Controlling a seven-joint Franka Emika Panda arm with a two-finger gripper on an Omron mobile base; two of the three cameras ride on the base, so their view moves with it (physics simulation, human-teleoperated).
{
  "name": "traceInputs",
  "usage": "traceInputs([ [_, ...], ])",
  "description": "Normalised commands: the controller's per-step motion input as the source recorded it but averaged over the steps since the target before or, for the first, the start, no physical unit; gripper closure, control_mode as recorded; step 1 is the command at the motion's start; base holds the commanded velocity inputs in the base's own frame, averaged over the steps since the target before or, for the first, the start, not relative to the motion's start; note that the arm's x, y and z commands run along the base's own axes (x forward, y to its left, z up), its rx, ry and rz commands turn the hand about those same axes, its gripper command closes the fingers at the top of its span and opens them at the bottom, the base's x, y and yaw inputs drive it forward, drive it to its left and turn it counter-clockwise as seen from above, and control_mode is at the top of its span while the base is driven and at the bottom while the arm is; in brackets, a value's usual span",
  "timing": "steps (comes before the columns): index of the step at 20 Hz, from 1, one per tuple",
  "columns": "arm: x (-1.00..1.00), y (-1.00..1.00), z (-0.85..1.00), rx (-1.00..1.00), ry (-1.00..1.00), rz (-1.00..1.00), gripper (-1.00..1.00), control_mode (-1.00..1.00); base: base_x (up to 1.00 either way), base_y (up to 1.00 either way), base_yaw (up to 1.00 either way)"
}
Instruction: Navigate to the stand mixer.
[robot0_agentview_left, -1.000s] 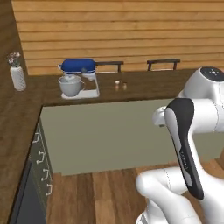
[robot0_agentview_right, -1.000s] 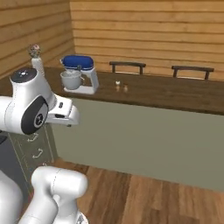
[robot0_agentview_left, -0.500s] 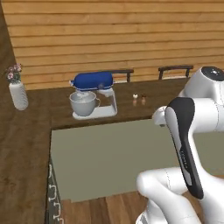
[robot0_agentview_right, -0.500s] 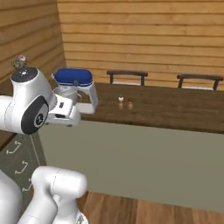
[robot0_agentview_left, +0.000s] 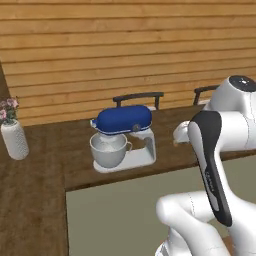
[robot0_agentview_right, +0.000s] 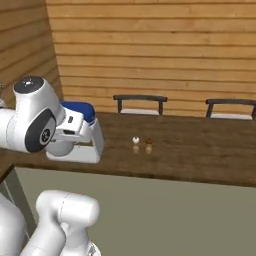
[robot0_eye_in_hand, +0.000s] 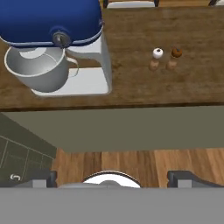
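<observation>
Here we face the stand mixer (robot0_agentview_left: 122, 137), a countertop machine with a rounded dark blue head, a white stand and base, and a silvery-white handled bowl tucked under the head. In the left base view it sits a little to the nine o'clock side of centre on the dark wooden desk (robot0_agentview_left: 45, 165). In the hand view the stand mixer (robot0_eye_in_hand: 57, 43) lies up at about eleven o'clock, its bowl handle turned toward three o'clock. It stands near the desk's front edge, which we judge puts it within easy reach from the floor side.

At about three o'clock from the mixer in the right base view, well apart from it, rest two small shakers, one with a white top (robot0_agentview_right: 135, 141) and one with a brown top (robot0_agentview_right: 149, 142), just beside each other. A white textured vase with pink flowers (robot0_agentview_left: 14, 137) stands toward nine o'clock in the left base view, apart from the mixer. Behind the desk, two dark-framed chairs (robot0_agentview_right: 139, 104) are pushed against its far edge below the wooden plank wall.

The arm is folded up close to the body, which we take as a travelling posture, not a reaching one. Our end effector (robot0_eye_in_hand: 113, 177) shows its two dark fingertips set far apart at the bottom of the hand view, holding nothing, over the wooden floor short of the desk's olive-grey front panel (robot0_eye_in_hand: 131, 127).

We judge the approach nearly complete; at most a small squaring-up remains.
</observation>
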Motion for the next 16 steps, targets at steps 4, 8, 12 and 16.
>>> traceInputs([
  [4,0.0,0.0,0.0,0.0,0.0,0.0,-1.0,1.0,0.37,0.49,-0.03],
  [8,0.0,0.0,0.0,0.0,0.0,0.0,-1.0,1.0,0.4,0.54,0.0],
  [12,0.0,0.0,0.0,0.0,0.0,0.0,-1.0,1.0,0.6,0.36,0.07],
  [16,0.0,0.0,0.0,0.0,0.0,0.0,-1.0,1.0,0.68,0.22,0.11],
])
